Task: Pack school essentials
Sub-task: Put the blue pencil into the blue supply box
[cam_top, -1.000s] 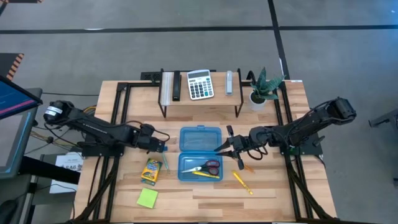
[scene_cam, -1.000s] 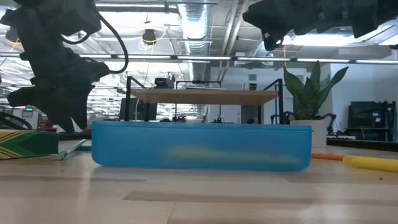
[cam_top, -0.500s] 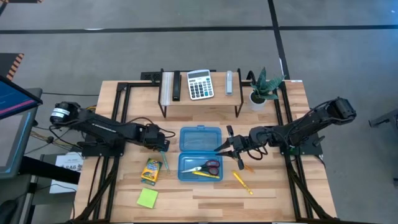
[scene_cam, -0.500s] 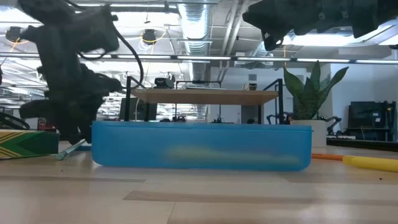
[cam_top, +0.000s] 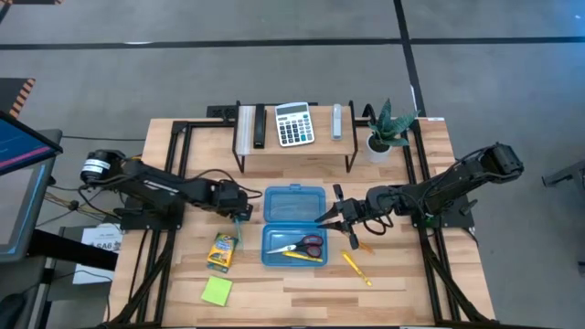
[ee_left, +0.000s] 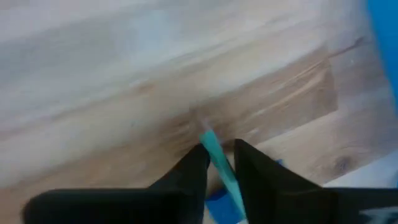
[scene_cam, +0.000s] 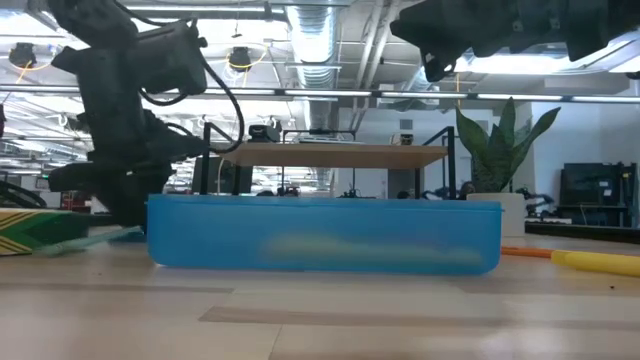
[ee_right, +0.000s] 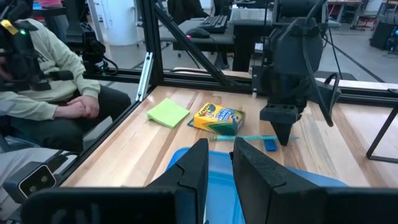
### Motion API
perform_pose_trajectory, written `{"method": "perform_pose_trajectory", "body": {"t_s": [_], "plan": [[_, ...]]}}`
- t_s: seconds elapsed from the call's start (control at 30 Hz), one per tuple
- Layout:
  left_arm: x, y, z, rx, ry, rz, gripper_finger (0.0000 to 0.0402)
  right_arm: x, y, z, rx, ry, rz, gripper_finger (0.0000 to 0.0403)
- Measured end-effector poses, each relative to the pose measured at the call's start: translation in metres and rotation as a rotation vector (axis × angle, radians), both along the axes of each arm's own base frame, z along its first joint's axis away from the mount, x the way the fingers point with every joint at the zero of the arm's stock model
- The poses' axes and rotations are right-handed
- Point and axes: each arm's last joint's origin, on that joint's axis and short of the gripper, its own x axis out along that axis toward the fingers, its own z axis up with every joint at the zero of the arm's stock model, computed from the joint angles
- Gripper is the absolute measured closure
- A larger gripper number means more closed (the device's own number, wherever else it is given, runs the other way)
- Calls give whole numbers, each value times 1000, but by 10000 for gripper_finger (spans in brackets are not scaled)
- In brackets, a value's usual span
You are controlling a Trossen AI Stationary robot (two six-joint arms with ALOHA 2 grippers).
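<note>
While pinching the thin teal pen between nearly closed fingers, left gripper low over the counter, just beside the left edge of the translucent blue case. Pen poking out past the fingertips, lying roughly level under the gripper in the right wrist view; whether it touches the wood, cannot tell. Just nearer the front edge, yellow-green crayon box flat on the counter. Farther toward the front-left corner, lime-green sticky-note pad, apart from the box.

Inside the open case, red-handled scissors and a yellow pencil side by side in the front half. Off its right side, a yellow marker loose on the wood.

Right gripper above the case's right edge, fingers parted by a narrow gap, nothing between them.

At the back, white-and-grey calculator on a raised shelf, potted plant to its right. Beyond the counter, a seated person in a light sleeve.
</note>
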Motion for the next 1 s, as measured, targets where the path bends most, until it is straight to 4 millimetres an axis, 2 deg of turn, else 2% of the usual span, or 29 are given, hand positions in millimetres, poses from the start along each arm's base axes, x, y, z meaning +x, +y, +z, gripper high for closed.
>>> {"method": "perform_pose_trajectory", "body": {"t_s": [0.1, 0.33, 0.5, 0.63, 0.83, 1.0], "plan": [[7, 2, 7, 48, -48, -5, 391, 0, 0, 0, 0, 3, 0, 310], [12, 1, 13, 63, -51, -52, 398, 0, 0, -1, -1, 7, 0, 310], [25, 1, 29, 87, -105, -108, 400, 0, 0, -1, -4, 13, -1, 310], [40, 0, 52, 106, -169, -170, 401, 0, -2, -1, -4, 12, -7, 310], [60, -4, 102, 168, -247, -262, 401, 0, 1, -1, 0, 9, 3, 310], [74, -11, 130, 252, -379, -364, 401, -8, 4, 9, 4, -15, 21, 310]]}}
